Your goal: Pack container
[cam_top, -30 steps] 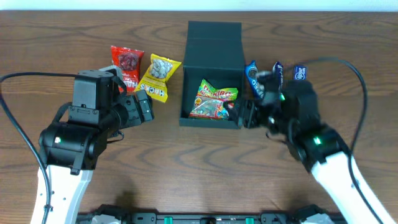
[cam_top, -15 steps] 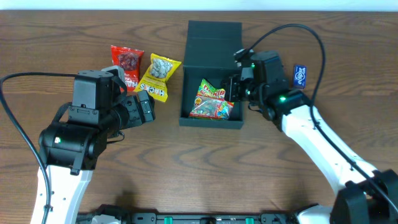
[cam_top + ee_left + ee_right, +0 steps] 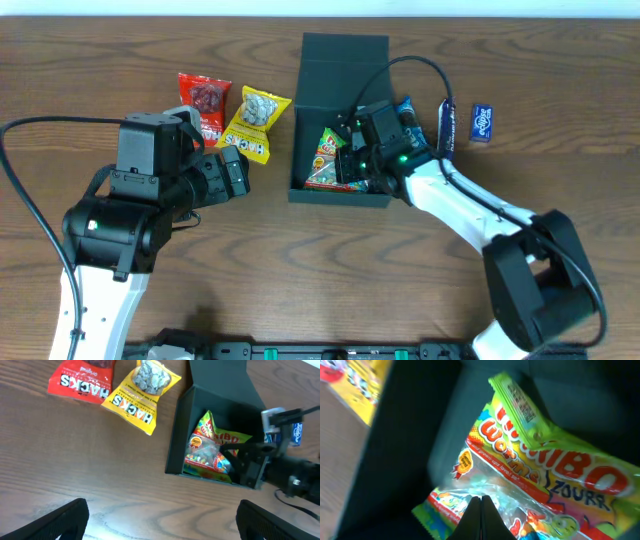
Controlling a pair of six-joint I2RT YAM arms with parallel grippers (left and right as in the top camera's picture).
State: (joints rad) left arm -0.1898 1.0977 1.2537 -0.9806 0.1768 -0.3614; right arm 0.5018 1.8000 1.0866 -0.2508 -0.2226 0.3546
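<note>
The container is a dark square box standing open, its flap lid folded back. A green and orange gummy bag lies inside it. My right gripper reaches into the box from the right. In the right wrist view its fingertips are pressed together just above the gummy bag, with nothing between them. My left gripper hovers left of the box, open and empty. In the left wrist view its fingers stand wide apart over bare wood, with the container ahead.
A red snack packet and a yellow one lie left of the box. Blue packets and a small blue one lie to its right. The right arm's cable arcs over the box.
My right gripper swung from the blue packets right of the box into the box, over the gummy bag, and its jaws went shut. The left arm has not moved.
</note>
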